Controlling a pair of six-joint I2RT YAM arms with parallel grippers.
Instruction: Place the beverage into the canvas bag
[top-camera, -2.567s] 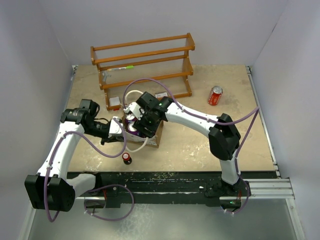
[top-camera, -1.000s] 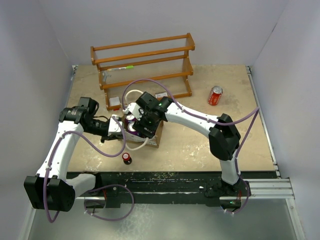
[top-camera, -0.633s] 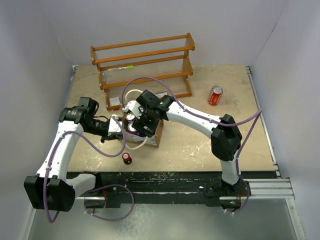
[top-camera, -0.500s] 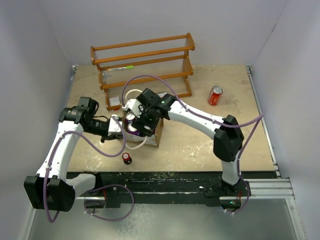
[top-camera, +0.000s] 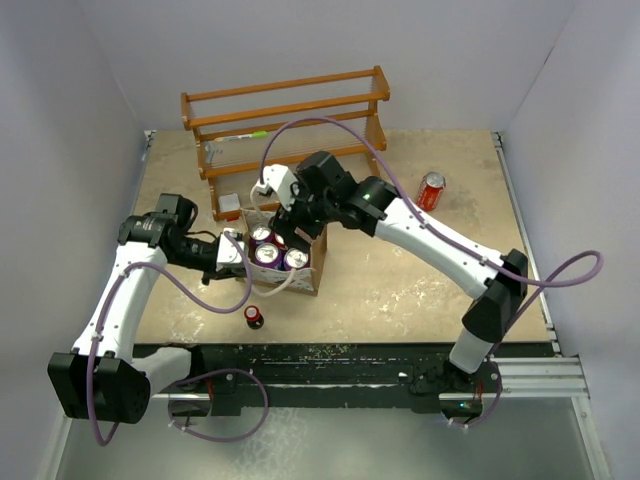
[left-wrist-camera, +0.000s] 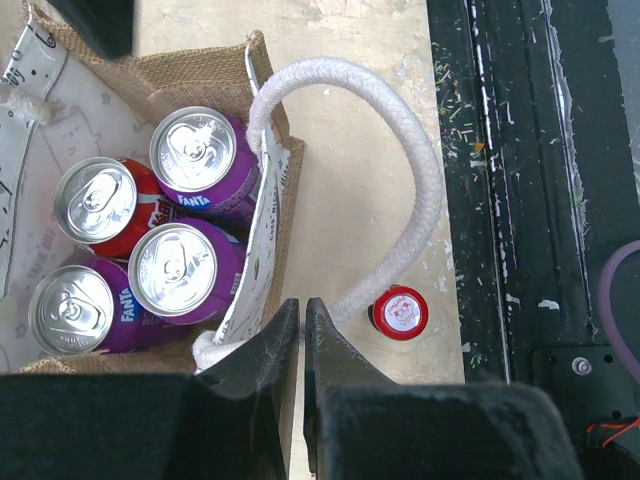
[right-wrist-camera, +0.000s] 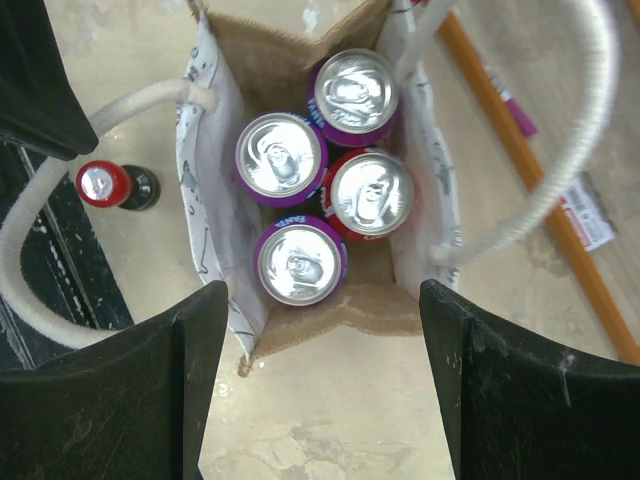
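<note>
The canvas bag (top-camera: 291, 284) stands open at the table's middle left, with three purple Fanta cans (right-wrist-camera: 298, 261) and one red can (right-wrist-camera: 370, 195) upright inside. The bag wall (left-wrist-camera: 258, 250) and cans (left-wrist-camera: 174, 270) also show in the left wrist view. My left gripper (top-camera: 233, 252) is shut at the bag's left edge, where the white loop handle (left-wrist-camera: 425, 190) runs under its fingertips (left-wrist-camera: 283, 318). My right gripper (top-camera: 300, 214) is open and empty, above the bag's far side; its fingers (right-wrist-camera: 205, 340) frame the bag (right-wrist-camera: 205, 215) from above.
A red soda can (top-camera: 431, 190) lies at the back right. A small red-capped bottle (top-camera: 254, 316) stands just in front of the bag, near the table's front edge. A wooden rack (top-camera: 285, 135) stands behind the bag, with a small white box (top-camera: 229, 204) beside it.
My right gripper has risen out of the bag, jaws open. The cans in the bag now show uncovered. The left arm has not moved.
</note>
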